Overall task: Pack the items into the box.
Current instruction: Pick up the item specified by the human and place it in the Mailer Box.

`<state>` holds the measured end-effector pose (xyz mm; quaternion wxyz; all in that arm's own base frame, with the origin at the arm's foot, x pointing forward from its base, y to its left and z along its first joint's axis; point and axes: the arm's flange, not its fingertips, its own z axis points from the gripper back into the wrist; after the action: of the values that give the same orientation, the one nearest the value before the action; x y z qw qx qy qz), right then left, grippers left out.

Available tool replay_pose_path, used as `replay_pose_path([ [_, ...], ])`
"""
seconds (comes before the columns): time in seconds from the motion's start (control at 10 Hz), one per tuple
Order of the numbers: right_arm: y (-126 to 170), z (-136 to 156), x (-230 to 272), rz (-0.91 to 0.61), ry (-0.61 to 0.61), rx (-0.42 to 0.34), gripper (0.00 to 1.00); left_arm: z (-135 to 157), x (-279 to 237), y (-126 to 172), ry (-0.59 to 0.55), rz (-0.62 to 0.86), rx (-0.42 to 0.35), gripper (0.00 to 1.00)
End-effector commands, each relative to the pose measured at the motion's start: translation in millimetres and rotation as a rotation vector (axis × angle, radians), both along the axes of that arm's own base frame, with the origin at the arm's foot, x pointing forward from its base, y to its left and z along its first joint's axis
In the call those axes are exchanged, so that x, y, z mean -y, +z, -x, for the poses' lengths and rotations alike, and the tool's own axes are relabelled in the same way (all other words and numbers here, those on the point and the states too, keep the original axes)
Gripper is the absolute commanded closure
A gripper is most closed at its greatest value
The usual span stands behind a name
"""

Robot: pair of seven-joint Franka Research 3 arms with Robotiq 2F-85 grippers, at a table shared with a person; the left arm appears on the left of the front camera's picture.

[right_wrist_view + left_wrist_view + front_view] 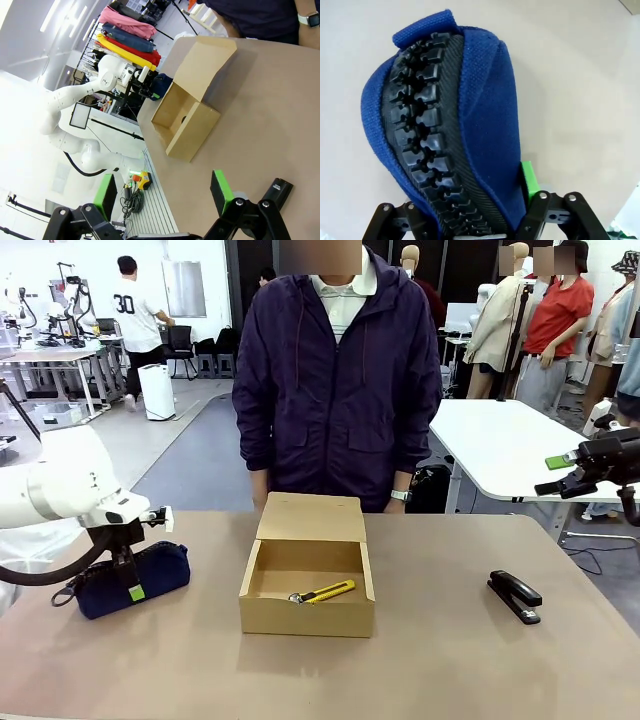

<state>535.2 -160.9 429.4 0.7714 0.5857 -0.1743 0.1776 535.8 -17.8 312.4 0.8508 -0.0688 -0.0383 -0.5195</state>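
The navy pouch [165,568] lies at the lower left of the front view, apparently on the table, well apart from the box [305,618]. Your left gripper [128,582] is closed across its middle, and the left wrist view shows a green pad pressed into the fabric beside the zipper.

That fabric is your main risk. It is soft, so both ends may sag once lifted and a drooping end could catch the box's left wall on the way in. The ring pull at its lower-left end could also snag there.

The pouch looks close to the box's length, so any skew at release would probably leave one end on the rim.

The utility knife [325,592] already lies slantwise on the box floor near the front wall. If the pouch lands on it, it may ride high and keep the flap from shutting.

The person stands just behind the box, so keep the swing low and short.

Your right gripper [553,475] hangs at the right edge, spread wide and empty, higher than the stapler [515,596] and off to its right.
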Motion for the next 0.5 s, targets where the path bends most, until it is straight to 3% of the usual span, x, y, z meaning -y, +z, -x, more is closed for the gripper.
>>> replay_pose_path([
  [0.0,5.2,-0.8,-2.2,0.016,-0.005,-0.011,0.0,2.6,-5.8,0.9,-0.011,-0.021,-0.029,1.0],
  [0.4,5.2,-0.8,-2.2,0.016,-0.005,-0.011,0.0,5.5,-5.3,1.3,0.0,-0.033,-0.029,1.0],
])
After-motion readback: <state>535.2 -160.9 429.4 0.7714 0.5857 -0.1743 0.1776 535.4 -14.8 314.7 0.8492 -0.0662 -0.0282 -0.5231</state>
